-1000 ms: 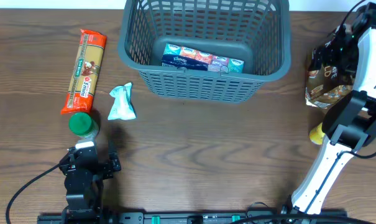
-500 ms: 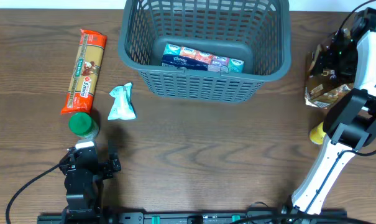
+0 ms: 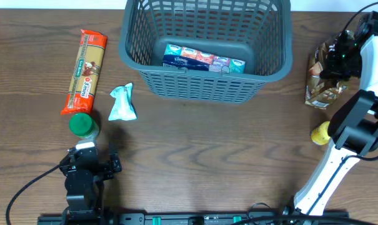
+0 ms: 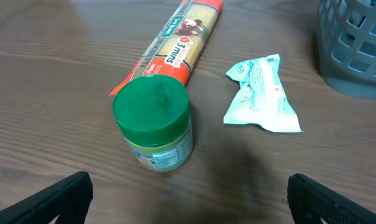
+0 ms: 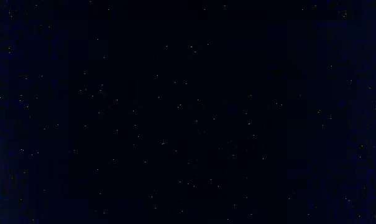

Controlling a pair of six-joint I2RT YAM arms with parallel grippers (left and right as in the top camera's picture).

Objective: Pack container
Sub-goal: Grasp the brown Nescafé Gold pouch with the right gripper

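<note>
The container (image 3: 204, 85), a dark grey slotted basket, stands at the back middle and holds a pack of tissues (image 3: 204, 58); its corner (image 4: 355, 43) shows in the left wrist view. At the far right my right gripper (image 3: 338, 53) is shut on the top of a brown bag (image 3: 320, 84). The right wrist view is all black. My left gripper (image 4: 189, 208) stands open and holds nothing at the front left, just short of a green-lidded jar (image 4: 153, 127). Beyond the jar lie a pasta pack (image 4: 175, 46) and a light blue packet (image 4: 262, 93).
A small yellow object (image 3: 320, 133) lies at the right, partly behind the right arm's black link (image 3: 357, 125). In the overhead view the jar (image 3: 82, 124), pasta pack (image 3: 85, 70) and blue packet (image 3: 122, 103) cluster left of the container.
My right gripper has gone from open to shut on the brown bag, and the bag now looks narrower and drawn up. The left arm has not moved.
</note>
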